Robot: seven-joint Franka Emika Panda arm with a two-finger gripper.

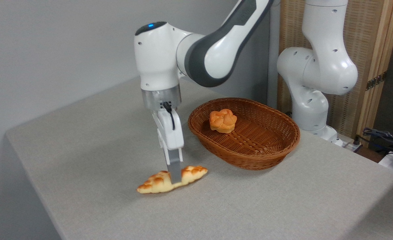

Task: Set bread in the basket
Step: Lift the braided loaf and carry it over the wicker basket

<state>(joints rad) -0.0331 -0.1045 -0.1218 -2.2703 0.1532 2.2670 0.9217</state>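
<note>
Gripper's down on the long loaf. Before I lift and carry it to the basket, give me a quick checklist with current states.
1. Gripper straddles the bread near its middle: ok.
2. Firm pinch on the loaf: cannot tell; only the near finger shows, the far one is hidden.
3. Bread clear of the table: cannot tell; it sits very low.
4. Basket has free floor for the loaf: ok; the bun sits at the far left end only.
5. Path from bread to basket free of things: ok.
6. Near rim height needs a lift first: not ok yet.
</note>
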